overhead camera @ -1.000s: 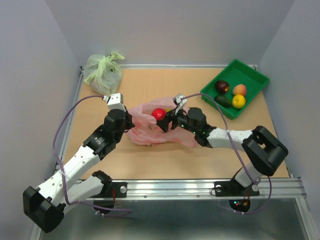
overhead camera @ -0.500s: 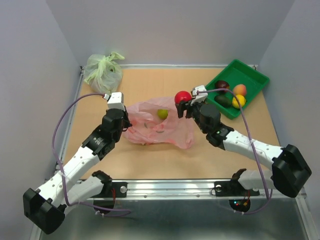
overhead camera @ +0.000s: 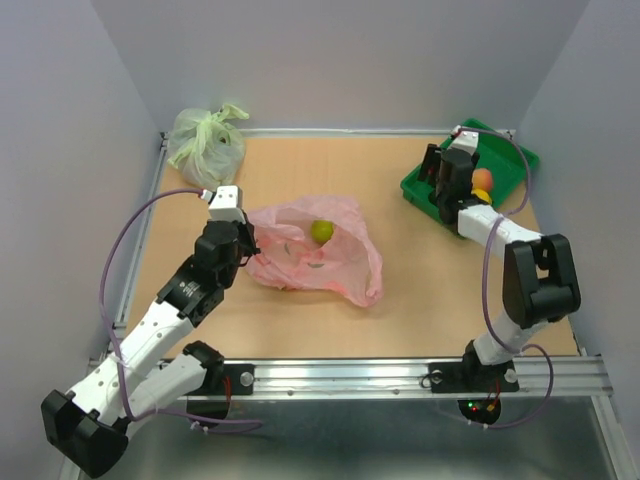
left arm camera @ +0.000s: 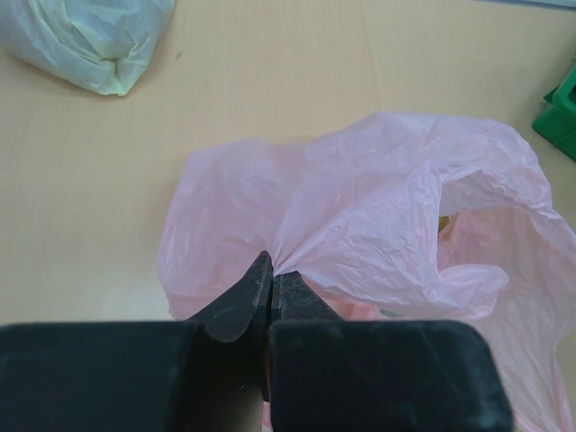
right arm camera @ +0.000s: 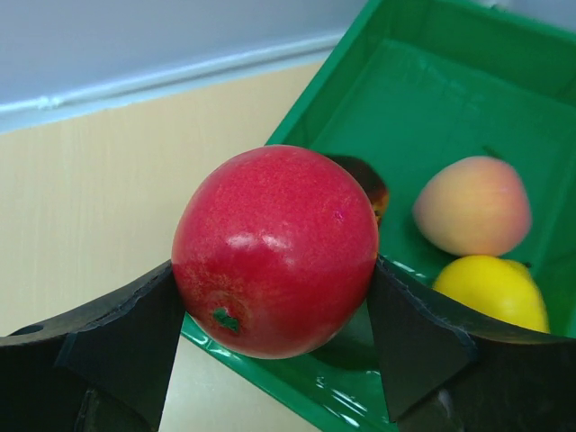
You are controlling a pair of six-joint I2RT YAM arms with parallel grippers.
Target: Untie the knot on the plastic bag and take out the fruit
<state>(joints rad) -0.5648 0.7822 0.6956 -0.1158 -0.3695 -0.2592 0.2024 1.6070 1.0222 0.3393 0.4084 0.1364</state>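
The pink plastic bag lies open in the middle of the table with a green fruit in its mouth. No knot shows. My left gripper is shut on the bag's left edge; in the left wrist view the bag bunches at the closed gripper. My right gripper is shut on a red fruit, held over the near rim of the green tray. A peach fruit, a yellow fruit and a dark fruit lie in the tray.
A pale green tied bag sits at the back left corner, also in the left wrist view. The green tray stands at the back right, partly hidden by my right arm. Grey walls enclose the table.
My right gripper has carried the red fruit out of the pink bag and to the right, to over the green tray. My left gripper keeps hold of the bag.
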